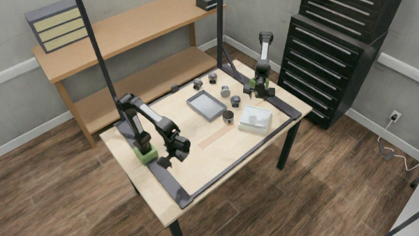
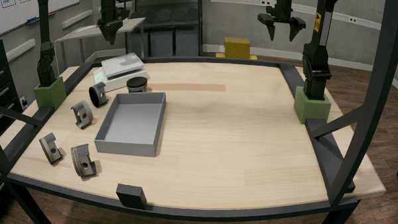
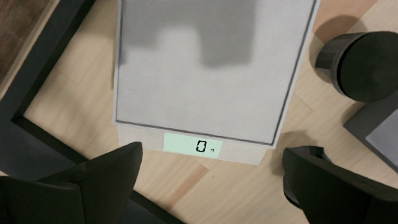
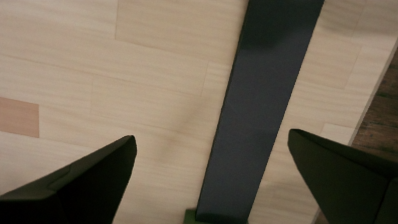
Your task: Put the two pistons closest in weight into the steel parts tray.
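Note:
The steel tray (image 1: pixel 207 105) (image 2: pixel 126 148) is empty. One piston (image 1: pixel 228 117) (image 2: pixel 136 85) (image 3: pixel 370 65) stands dark crown up between tray and scale. Another piston (image 1: pixel 235 101) (image 2: pixel 98 95) lies on its side near the scale, partly hidden by a finger in the left wrist view. A third piston (image 1: pixel 225 91) (image 2: pixel 83 114) lies beyond it. Two more pistons, one (image 1: pixel 197 84) (image 2: pixel 79 161) and another (image 1: pixel 212 77) (image 2: pixel 50 149), lie toward the shelf side. My left gripper (image 1: pixel 258 96) (image 2: pixel 111 37) (image 3: pixel 213 152) is open above the scale area. My right gripper (image 2: pixel 282 40) (image 4: pixel 211 139) is open and empty, high up.
The white scale (image 1: pixel 255 119) (image 2: pixel 123 66) (image 3: pixel 200 95) has a bare pan and its display shows 0. A small black block (image 1: pixel 174 87) (image 2: pixel 131 196) sits at the shelf-side table edge. Dark frame bars (image 2: pixel 212 213) (image 4: pixel 250 110) border the table, with uprights at the shelf side.

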Tool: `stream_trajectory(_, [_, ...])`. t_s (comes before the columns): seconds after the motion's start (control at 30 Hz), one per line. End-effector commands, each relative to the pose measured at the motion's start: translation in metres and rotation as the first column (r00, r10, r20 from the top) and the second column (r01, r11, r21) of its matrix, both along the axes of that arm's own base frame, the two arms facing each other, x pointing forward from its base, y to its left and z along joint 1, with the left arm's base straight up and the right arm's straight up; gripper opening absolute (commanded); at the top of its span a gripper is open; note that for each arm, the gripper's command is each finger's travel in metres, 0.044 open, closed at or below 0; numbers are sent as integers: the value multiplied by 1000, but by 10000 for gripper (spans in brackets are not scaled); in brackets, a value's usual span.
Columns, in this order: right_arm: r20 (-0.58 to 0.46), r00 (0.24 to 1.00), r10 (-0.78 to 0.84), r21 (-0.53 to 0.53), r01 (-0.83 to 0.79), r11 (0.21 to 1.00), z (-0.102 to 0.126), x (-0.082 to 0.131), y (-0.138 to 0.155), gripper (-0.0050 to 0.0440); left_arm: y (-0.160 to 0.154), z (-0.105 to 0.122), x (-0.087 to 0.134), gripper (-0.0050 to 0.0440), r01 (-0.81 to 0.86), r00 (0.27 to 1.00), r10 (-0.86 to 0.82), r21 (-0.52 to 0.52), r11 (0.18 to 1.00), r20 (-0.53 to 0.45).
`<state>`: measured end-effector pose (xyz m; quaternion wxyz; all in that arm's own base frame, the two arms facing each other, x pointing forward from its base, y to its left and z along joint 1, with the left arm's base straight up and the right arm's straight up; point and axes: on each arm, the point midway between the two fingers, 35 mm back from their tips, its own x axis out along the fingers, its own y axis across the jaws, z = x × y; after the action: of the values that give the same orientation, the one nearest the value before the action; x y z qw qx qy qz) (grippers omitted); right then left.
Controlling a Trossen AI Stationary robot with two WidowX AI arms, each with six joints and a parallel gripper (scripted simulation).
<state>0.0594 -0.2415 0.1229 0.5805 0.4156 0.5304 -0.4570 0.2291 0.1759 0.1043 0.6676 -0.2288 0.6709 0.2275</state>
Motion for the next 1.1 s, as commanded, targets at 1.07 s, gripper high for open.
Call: stream_trajectory(1.07, [-15,1000,7,70,-6,998,8,2,-3,400,-99,9,-11,378,517,856,-517,13,856,13])
